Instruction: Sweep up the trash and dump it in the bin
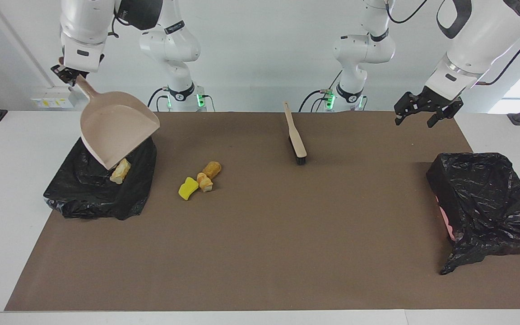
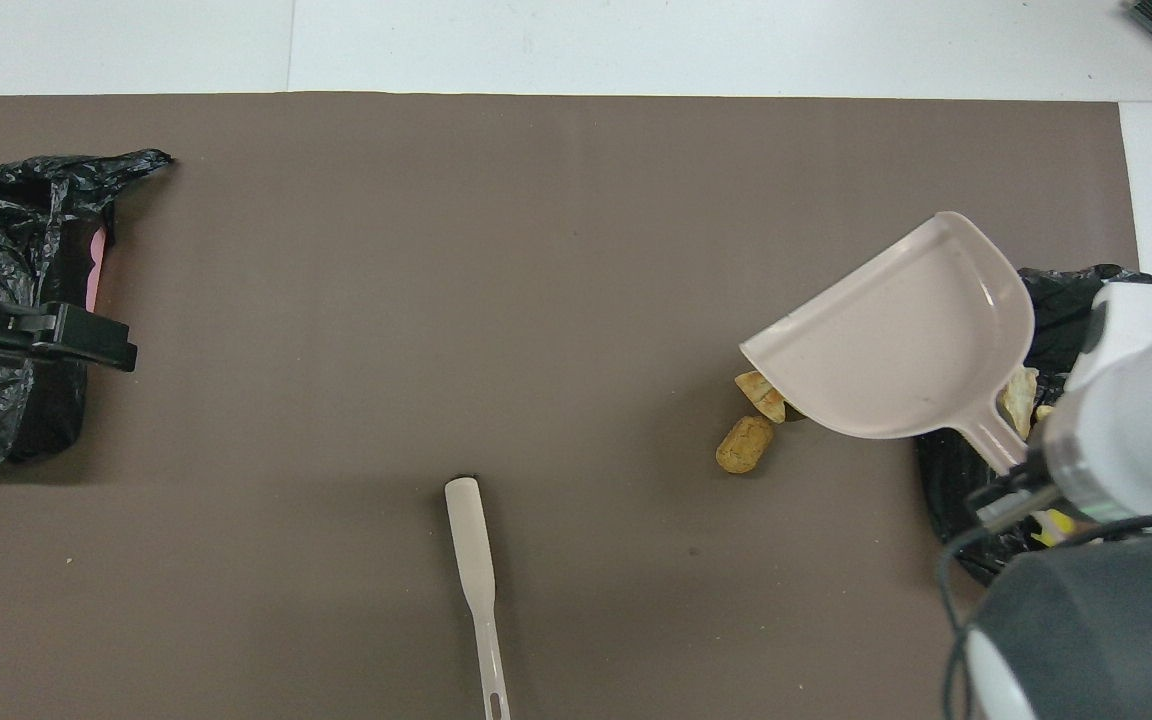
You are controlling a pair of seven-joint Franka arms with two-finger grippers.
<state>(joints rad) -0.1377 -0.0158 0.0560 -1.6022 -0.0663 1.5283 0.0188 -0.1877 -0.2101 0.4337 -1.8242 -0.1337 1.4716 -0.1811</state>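
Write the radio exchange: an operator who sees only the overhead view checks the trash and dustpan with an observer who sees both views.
Operator: Is any trash hidden under the dustpan?
Observer: Yes. A yellow sponge lies on the mat, beside the two bread pieces.
Operator: Is the dustpan resting on the bin?
Observer: No. The right gripper holds the dustpan by its handle, raised and tilted, lip out over the mat beside the bin.
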